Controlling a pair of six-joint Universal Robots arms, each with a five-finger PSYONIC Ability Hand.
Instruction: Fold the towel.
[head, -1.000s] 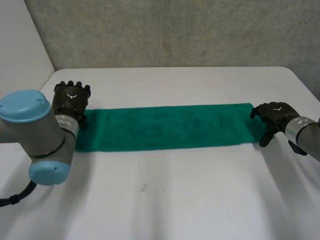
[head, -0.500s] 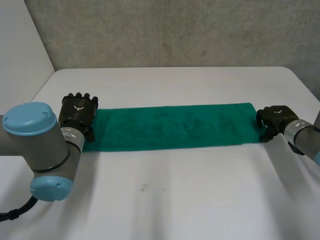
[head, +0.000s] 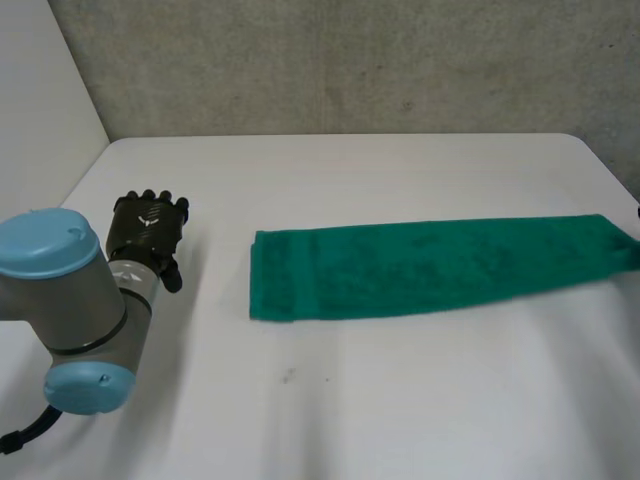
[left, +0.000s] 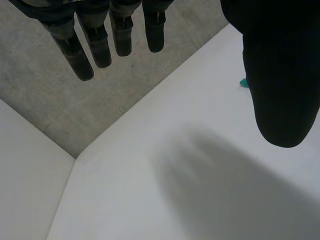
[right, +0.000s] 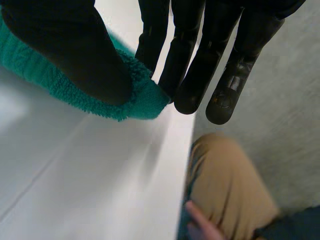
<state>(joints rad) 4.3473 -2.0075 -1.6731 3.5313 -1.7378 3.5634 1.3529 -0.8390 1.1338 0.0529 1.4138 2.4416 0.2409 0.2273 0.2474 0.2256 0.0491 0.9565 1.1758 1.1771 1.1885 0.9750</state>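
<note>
- The green towel (head: 430, 265) has slid along the white surface (head: 350, 400) toward the robot's right. A second ago it lay stretched between both hands. Now its left end lies well apart from the left hand (head: 148, 228).
- The left hand has let go. In its wrist view its fingers (left: 100, 45) are straight and slightly spread above the bare surface, holding nothing.
- The right hand (right: 65, 45) pinches the towel's right end between its thumb and its fingers (right: 200, 65), close to the edge of the surface.
- The towel lies as one long flat strip, dragged sideways rather than folded. The end-to-end fold looks not yet begun, and the left hand would probably have to reach again for the loose end.
- The towel's right end runs off the side of the head view, so whether any of it hangs over the edge cannot be told. Whether the pinch takes a corner or the whole end is also unclear.
- Past the edge of the surface, a person's leg (right: 225, 185) in tan trousers is partly cut off.
</note>
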